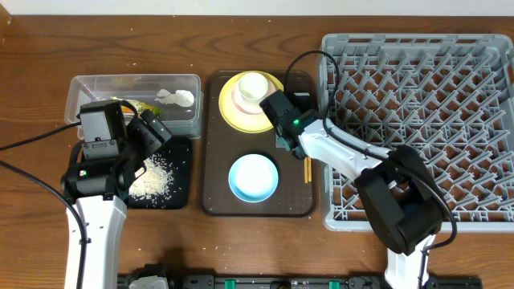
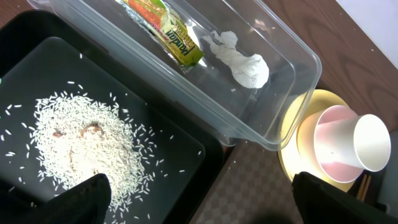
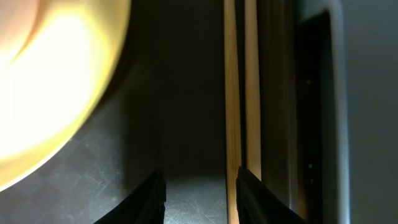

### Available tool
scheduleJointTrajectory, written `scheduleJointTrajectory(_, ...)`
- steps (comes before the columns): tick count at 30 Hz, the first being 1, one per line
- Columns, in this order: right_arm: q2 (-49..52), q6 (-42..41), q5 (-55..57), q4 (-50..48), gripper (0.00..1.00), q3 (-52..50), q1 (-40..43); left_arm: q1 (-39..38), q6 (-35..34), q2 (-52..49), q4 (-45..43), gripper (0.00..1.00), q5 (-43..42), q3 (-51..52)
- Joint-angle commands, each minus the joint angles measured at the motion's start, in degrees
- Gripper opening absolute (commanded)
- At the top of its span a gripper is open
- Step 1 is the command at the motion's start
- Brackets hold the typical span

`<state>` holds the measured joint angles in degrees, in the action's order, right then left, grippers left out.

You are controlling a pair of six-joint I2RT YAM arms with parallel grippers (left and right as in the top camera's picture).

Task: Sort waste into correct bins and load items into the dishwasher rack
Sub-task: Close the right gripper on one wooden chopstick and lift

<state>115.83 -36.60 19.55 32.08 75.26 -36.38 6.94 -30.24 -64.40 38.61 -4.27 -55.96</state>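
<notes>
Taking the brown tray [image 1: 215,160] as the anchor here. Got the rack [image 1: 450,96] just right of it, the tub [image 1: 80,84] to its left by the far half, and the black tray [image 1: 181,172] to its left by the near half. Seeing rice [image 1: 152,178] heaped in the black tray, plus a wrapper [image 2: 165,28] and a tissue [image 2: 245,62] lying close together in the tub. On the brown tray's far end, got the plate [image 1: 229,108] with the pink bowl [image 2: 329,146] on it and the cup [image 1: 254,86] standing upright inside that bowl. Got the blue bowl [image 1: 254,177] upright on the near half. Can spot the chopsticks [image 3: 231,93] lying together along the tray's right edge, running far to near. Seeing the right gripper [image 3: 200,183] low over that right edge, jaws part way apart, pinching nothing, one finger [image 3: 252,196] overlapping the chopsticks. Seeing the left gripper [image 2: 203,186] hanging left of the brown tray over the black tray, jaws spread wide, holding nothing.
</notes>
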Motion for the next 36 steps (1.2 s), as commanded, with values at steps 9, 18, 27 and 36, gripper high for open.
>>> scheduleJointTrajectory(9,0.6,-5.2,-0.6,2.3,0.4,0.3,-0.2,0.2,-0.7,-0.1,0.2,0.96,0.7,-0.6)
scheduleJointTrajectory(18,0.6,-5.1,-8.5,3.3,0.37,0.3,-0.2,0.2,-0.7,-0.1,0.2,0.96,0.7,-0.6)
scheduleJointTrajectory(27,0.6,-1.4,-7.4,4.2,0.24,0.3,0.0,0.2,-0.7,-0.1,0.2,0.96,0.7,-0.6)
scheduleJointTrajectory(36,0.6,0.0,-7.4,5.0,0.16,0.3,-0.1,0.2,-0.7,-0.1,0.2,0.96,0.7,-0.6)
